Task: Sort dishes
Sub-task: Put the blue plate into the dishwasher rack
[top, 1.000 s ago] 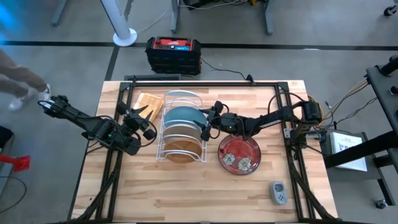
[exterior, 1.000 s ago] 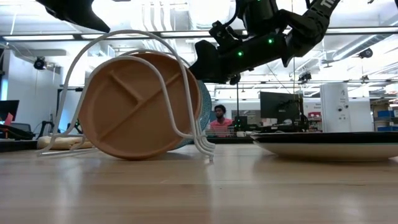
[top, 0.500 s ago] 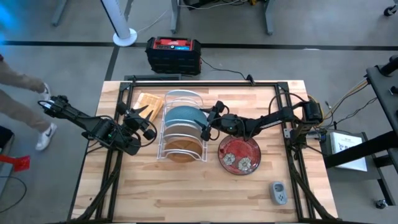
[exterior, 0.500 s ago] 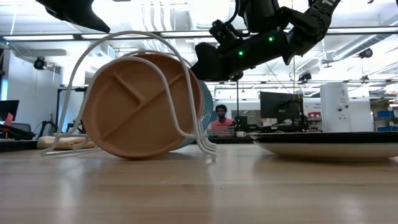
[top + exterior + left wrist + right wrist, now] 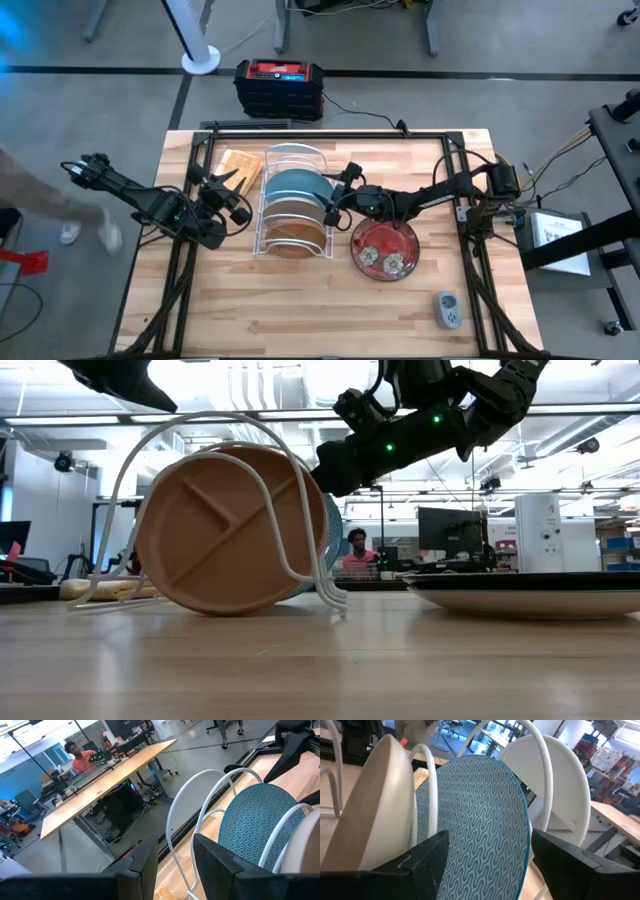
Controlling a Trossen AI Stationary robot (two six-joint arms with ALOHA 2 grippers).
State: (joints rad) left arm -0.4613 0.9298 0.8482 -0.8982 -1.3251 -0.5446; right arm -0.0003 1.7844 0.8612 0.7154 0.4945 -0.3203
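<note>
The right gripper [image 5: 333, 205], fingers spread apart, hovers at the edge of the teal patterned plate [image 5: 296, 187], which stands upright in the white wire rack [image 5: 262, 215] between a white plate [image 5: 565, 810] and a cream plate. The red flowered plate [image 5: 385, 248] lies flat beside the rack. The left gripper [image 5: 226, 192], fingers parted and empty, waits on the rack's other side.
</note>
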